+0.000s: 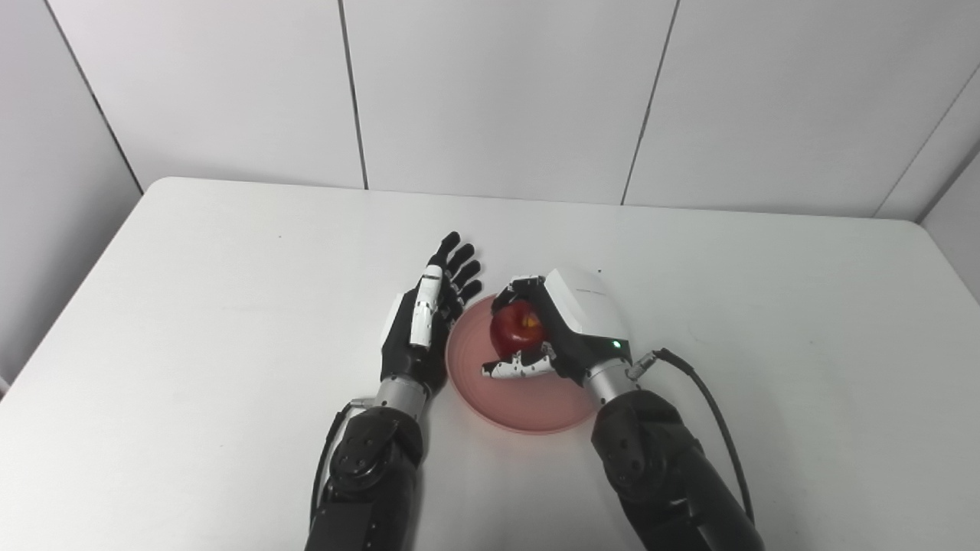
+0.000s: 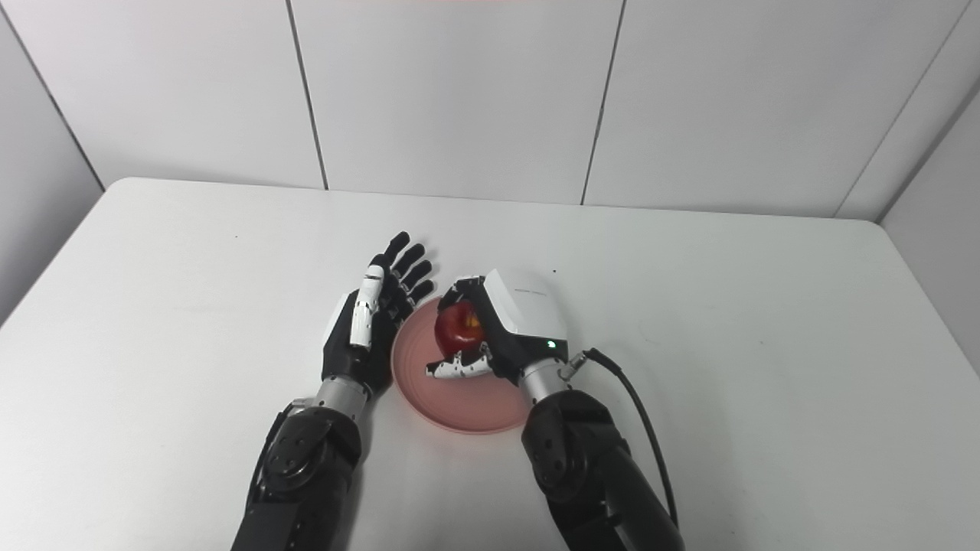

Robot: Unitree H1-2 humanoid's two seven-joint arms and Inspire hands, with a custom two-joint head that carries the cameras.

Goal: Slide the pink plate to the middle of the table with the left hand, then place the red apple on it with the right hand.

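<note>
A pink plate (image 1: 528, 398) lies on the white table near its middle, close to the front. My right hand (image 1: 570, 321) is over the plate with its fingers curled around a red apple (image 1: 517, 326), which sits just above or on the plate's back part. Against the plate's left rim stands my left hand (image 1: 429, 314), on edge with its fingers straight and apart, holding nothing. In the right eye view the apple (image 2: 459, 323) shows between the right hand's (image 2: 511, 321) fingers and thumb.
The white table (image 1: 230, 306) is backed by white wall panels. A black cable (image 1: 712, 405) loops out from the right wrist over the table to the right of the plate.
</note>
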